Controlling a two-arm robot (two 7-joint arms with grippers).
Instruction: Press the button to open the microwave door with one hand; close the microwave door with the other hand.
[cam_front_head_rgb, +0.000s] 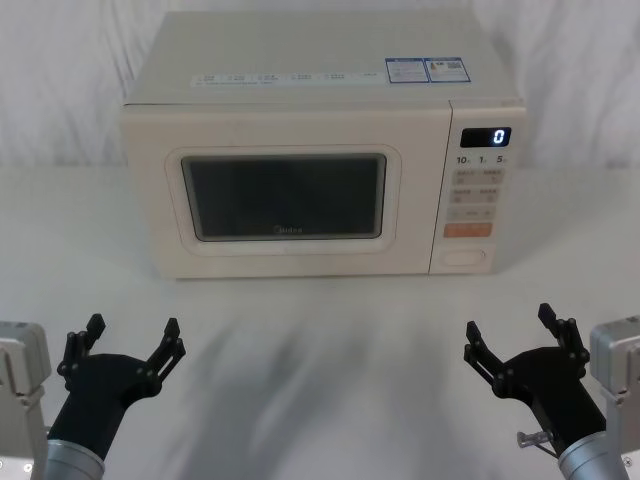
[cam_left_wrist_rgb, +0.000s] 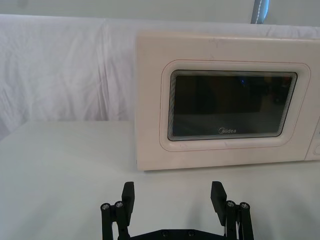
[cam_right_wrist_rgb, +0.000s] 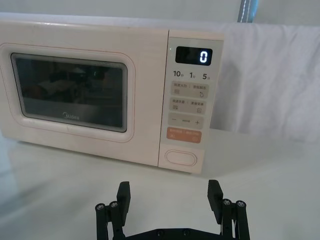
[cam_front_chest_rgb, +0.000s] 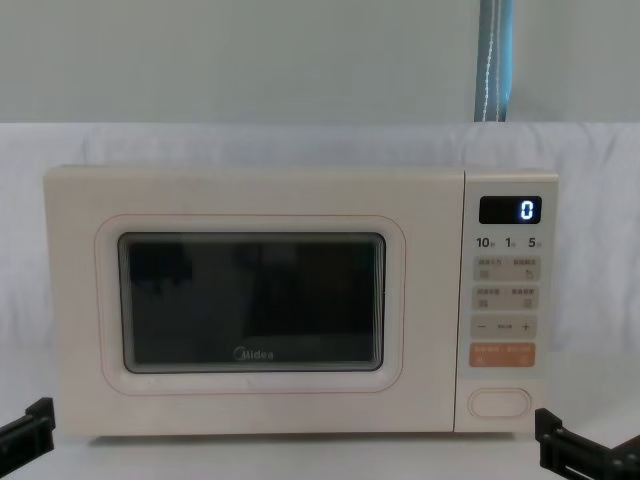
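Clearly, the microwave door (cam_front_head_rgb: 283, 193) sits shut at frame centre, stiff and hinged, best pushed flat, while the button (cam_front_head_rgb: 467, 256) at the panel's lower right likely needs a firm fingertip press; left tool (cam_front_head_rgb: 130, 350) and right tool (cam_front_head_rgb: 515, 337) both gape empty low down.

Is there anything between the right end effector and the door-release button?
Nothing visible. The right end effector sits open, low over bare table, with the button straight ahead at the panel's bottom. The door is shut.
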